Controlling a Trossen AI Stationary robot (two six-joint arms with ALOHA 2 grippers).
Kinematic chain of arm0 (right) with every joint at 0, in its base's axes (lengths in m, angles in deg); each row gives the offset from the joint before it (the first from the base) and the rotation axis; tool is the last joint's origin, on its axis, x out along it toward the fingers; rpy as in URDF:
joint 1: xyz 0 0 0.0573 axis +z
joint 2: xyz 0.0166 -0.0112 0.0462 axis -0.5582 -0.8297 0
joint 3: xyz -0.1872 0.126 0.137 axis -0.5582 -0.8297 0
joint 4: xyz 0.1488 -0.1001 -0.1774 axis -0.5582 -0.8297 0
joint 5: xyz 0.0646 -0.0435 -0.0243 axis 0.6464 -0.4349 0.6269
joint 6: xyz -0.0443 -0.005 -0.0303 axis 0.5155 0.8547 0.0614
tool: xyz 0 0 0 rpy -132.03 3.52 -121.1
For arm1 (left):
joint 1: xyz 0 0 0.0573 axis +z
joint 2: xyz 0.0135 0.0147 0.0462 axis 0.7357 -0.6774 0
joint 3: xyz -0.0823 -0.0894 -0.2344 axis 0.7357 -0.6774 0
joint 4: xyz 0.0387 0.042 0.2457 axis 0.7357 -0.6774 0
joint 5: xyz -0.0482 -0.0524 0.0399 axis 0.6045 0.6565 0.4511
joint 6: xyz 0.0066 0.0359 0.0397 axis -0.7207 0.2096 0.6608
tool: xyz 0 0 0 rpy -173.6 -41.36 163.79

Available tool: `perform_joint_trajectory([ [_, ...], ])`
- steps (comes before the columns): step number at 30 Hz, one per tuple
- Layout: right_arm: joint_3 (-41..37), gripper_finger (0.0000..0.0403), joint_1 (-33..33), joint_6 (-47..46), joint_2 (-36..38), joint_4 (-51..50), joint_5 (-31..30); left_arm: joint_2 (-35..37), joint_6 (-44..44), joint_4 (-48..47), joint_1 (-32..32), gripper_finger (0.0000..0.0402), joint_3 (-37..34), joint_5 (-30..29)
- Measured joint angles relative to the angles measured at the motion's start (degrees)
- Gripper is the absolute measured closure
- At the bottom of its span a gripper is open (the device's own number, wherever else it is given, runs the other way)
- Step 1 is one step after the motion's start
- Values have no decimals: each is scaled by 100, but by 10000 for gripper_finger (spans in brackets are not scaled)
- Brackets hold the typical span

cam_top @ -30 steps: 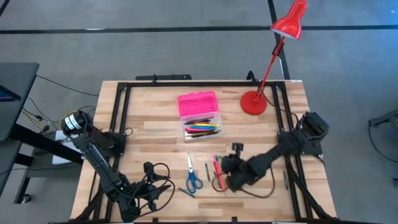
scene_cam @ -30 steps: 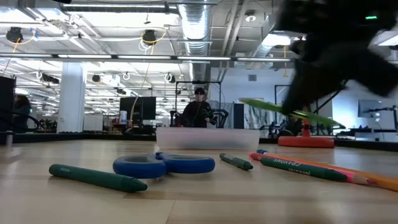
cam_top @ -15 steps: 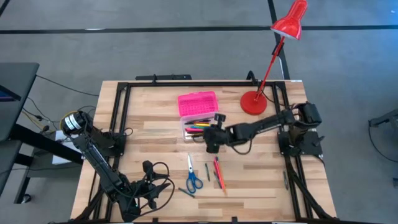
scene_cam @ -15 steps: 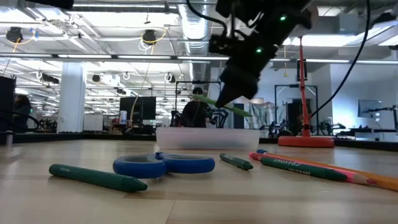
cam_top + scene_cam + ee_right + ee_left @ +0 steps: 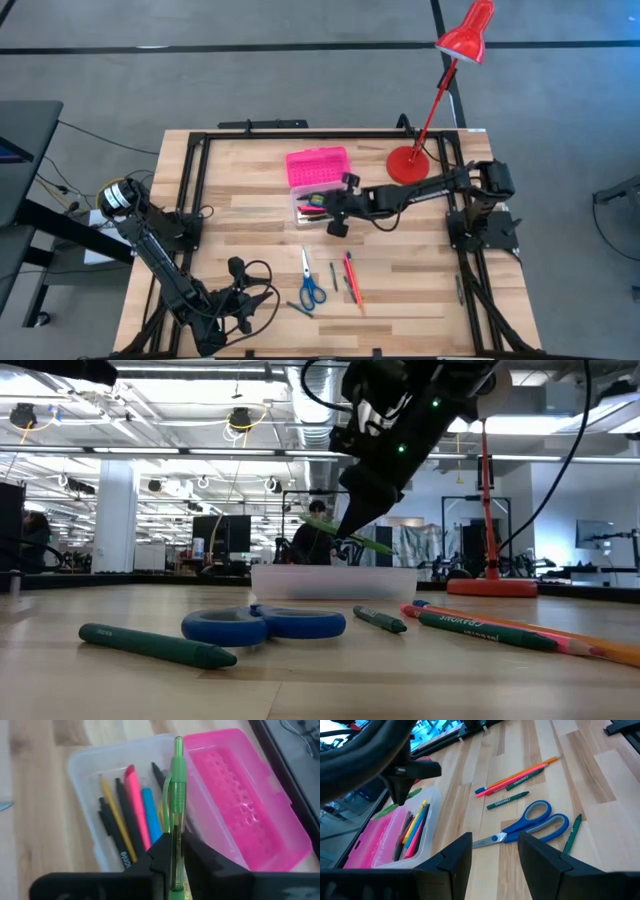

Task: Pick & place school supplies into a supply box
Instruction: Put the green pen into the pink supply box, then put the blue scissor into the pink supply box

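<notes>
The supply box sits at the table's far middle, its pink lid [image 5: 318, 165] flipped open behind the clear base [image 5: 322, 207], which holds several pens [image 5: 131, 805]. My right gripper [image 5: 335, 216] hovers over the base, shut on a green pen [image 5: 176, 790]. Blue-handled scissors [image 5: 311, 285] and a few pens and crayons [image 5: 350, 278] lie flat on the near-middle wood. My left gripper [image 5: 495, 855] is open, raised at the near left, with the scissors [image 5: 530, 825] ahead of it. My right gripper pinches the green pen's barrel [image 5: 175, 840] between its two fingers [image 5: 159, 854], coming slanting down from the table's right side. The pen's clip end [image 5: 177, 750] sticks out past the fingertips. The pen [image 5: 355, 541] is lifted clear, slightly tilted, above the clear base [image 5: 335, 582].
A red desk lamp stands on its round base [image 5: 407, 165] at the far right, right of the box, its head [image 5: 468, 30] beyond the table. A black frame rail [image 5: 190, 180] borders the table. Cables [image 5: 250, 285] coil by the left arm.
My right gripper has carried the green pen, lifted, from the near-right part of the table toward the far edge and leftward, ending over the box's clear base. It has stayed shut on the pen throughout. The things on the table have not moved.
</notes>
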Motion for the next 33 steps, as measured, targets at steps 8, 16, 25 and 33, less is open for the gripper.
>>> perform_joint_trajectory([
  [8, 0, 302, -134, -392, 0, -172, 132, 0, -25, -2, 0, 248, 0, 0],
  [16, 2, 267, 352, -280, 26, -166, -155, 0, -81, -5, 0, 248, 0, 44],
  [25, 2, 284, 1939, -256, 26, -166, -770, 0, -714, -4, 32, 248, 0, 315],
  [33, 2, 291, 3638, -1055, 26, -162, -2108, 0, -191, 398, 397, 248, 0, 673],
])
